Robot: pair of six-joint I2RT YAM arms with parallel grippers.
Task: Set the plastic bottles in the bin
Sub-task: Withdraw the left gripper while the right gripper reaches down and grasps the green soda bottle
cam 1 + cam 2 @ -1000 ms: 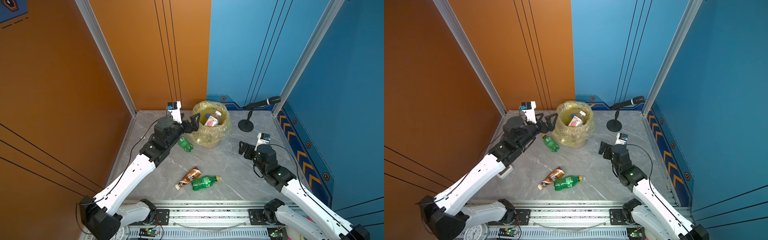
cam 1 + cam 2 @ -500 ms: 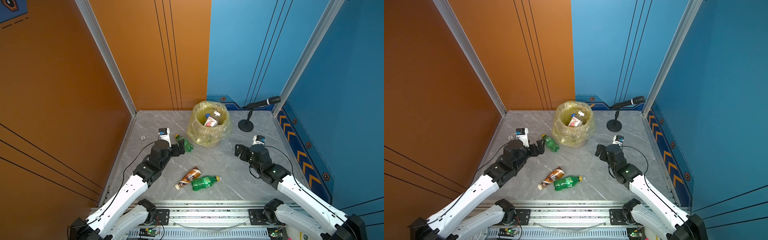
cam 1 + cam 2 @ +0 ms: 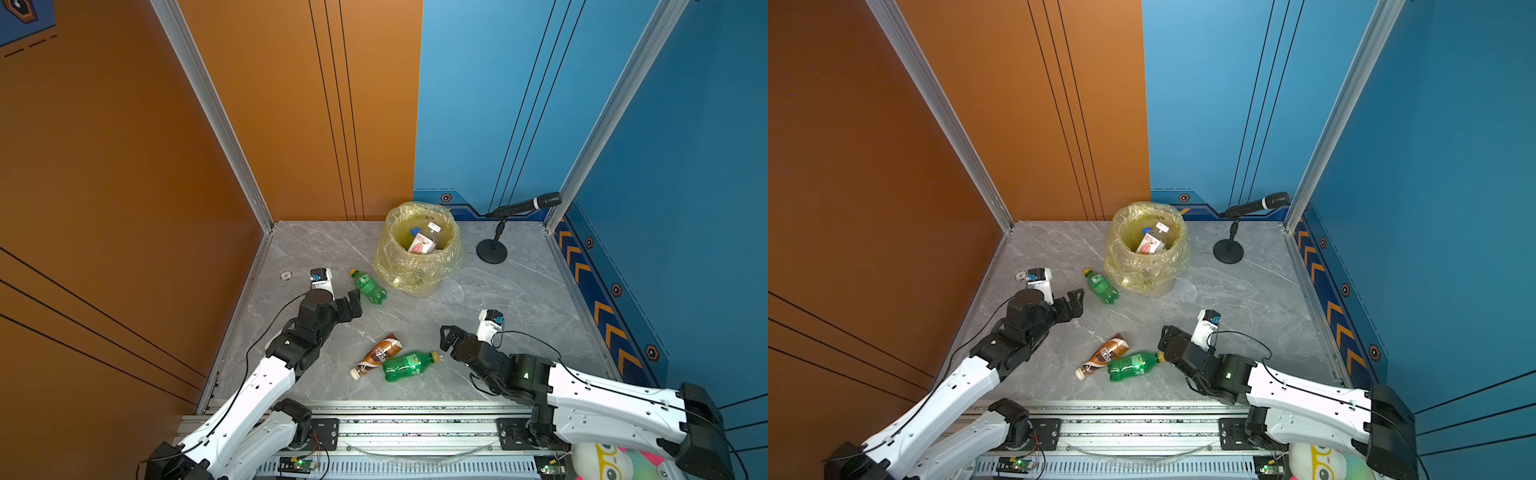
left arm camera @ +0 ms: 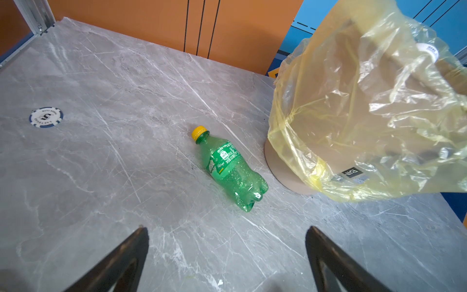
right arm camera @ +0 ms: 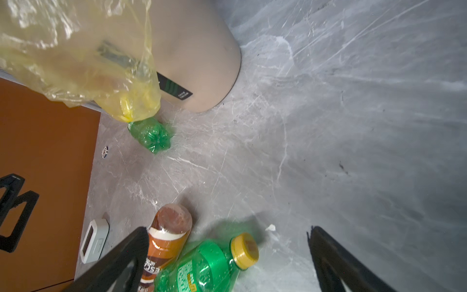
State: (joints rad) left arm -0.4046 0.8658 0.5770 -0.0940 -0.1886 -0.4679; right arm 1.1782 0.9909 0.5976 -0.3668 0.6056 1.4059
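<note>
The poker chip (image 4: 46, 117), far left, is clear only in the left wrist view. The left gripper (image 3: 351, 305), spread wide and empty, is near a green bottle (image 3: 368, 286) lying beside the bin (image 3: 417, 270). Only the top views look into the bin, where a white-capped bottle (image 3: 424, 240) lies. Nearer, a brown bottle (image 3: 376, 355) touches a second green bottle (image 3: 409, 365). The right gripper (image 3: 448, 338), also wide, is by its cap.

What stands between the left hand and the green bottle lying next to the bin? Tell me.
Nothing visible does. The left hand is open and empty, and only bare marble tabletop lies between it and the green bottle, which lies on its side beside the bin. The poker chip lies well off that line.
</note>
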